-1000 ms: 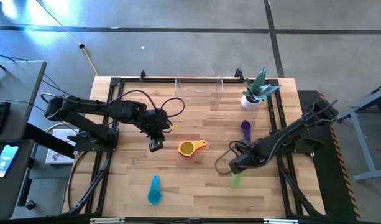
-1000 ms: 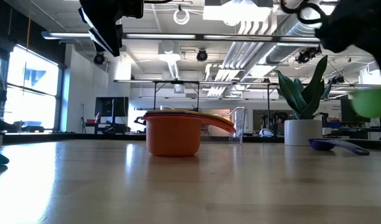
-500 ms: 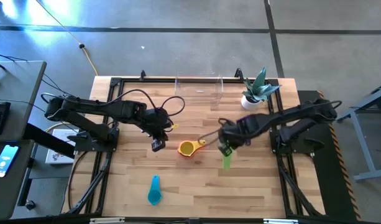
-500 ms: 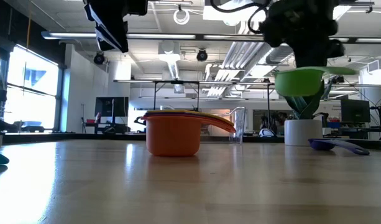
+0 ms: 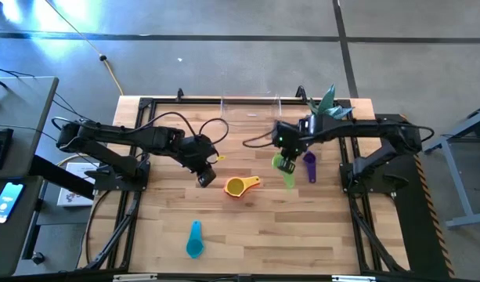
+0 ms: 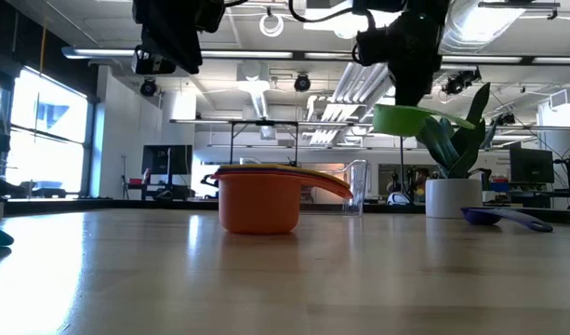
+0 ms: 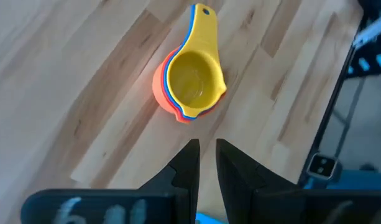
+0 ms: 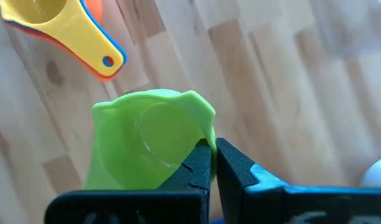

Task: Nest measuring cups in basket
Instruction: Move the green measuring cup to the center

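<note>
Four cup groups show: a nested stack (image 5: 238, 186), plus single green (image 5: 286, 168), purple (image 5: 309, 163) and teal (image 5: 194, 239) cups. The right gripper (image 5: 285, 153) pinches the green cup aloft, now between stack and purple cup, carried up from the table's near side. The left gripper (image 5: 203, 179) hovers beside the stack, fingers slightly apart, empty.

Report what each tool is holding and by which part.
Right tool grips the green cup by its bowl rim, in the air. Left tool holds nothing.
</note>
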You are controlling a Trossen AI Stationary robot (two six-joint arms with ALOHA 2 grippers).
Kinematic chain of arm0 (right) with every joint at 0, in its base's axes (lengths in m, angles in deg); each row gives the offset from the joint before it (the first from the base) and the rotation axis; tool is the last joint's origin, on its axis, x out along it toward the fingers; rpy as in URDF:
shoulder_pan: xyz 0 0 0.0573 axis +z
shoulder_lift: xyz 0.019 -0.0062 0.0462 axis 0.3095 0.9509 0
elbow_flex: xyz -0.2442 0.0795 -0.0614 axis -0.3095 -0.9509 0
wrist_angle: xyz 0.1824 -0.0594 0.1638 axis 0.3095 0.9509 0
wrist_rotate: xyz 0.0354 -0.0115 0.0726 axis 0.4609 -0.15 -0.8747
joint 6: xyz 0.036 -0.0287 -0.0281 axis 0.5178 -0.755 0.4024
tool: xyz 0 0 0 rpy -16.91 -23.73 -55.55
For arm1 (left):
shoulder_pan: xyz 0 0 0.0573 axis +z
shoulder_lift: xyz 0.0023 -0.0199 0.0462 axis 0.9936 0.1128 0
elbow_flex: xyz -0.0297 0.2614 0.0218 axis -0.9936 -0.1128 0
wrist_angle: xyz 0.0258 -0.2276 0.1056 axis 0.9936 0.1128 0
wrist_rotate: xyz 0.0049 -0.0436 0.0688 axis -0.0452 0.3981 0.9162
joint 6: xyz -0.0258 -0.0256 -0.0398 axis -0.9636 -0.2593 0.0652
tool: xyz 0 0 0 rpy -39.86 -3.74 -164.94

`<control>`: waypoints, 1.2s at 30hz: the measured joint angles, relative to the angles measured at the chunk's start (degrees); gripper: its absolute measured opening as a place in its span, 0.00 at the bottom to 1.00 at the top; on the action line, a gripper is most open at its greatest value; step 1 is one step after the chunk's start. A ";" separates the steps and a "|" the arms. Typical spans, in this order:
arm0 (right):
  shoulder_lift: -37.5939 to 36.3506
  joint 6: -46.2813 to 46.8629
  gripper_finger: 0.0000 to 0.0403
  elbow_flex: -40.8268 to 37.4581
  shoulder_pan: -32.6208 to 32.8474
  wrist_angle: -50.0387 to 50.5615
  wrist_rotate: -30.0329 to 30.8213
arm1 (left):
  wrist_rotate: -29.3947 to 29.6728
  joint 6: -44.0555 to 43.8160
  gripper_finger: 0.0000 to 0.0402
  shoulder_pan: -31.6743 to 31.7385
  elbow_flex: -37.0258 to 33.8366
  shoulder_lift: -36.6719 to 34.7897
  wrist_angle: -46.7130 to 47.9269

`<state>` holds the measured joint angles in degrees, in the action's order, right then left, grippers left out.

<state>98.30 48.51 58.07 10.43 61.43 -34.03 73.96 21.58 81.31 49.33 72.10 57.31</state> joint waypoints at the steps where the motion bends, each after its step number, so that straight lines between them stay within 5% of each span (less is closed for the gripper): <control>1: 0.00 -2.86 0.00 0.32 -0.73 -0.16 0.00 | 0.00 -1.61 0.11 0.00 0.01 0.00 0.00; 5: 0.92 -12.14 0.00 1.01 -2.85 -1.19 -0.06 | -0.01 -5.91 0.11 0.00 0.01 0.00 -0.05; 13: 5.23 -16.41 0.00 0.98 -0.13 -0.09 -5.49 | 0.00 -9.20 0.11 0.00 -0.01 0.00 -3.55; 36: 17.78 -5.11 0.00 0.91 19.51 -9.53 -9.37 | 0.00 -7.24 0.11 0.00 0.00 0.00 -6.47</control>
<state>116.09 43.40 58.98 29.94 51.90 -43.41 73.96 14.34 81.31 49.34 72.10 50.84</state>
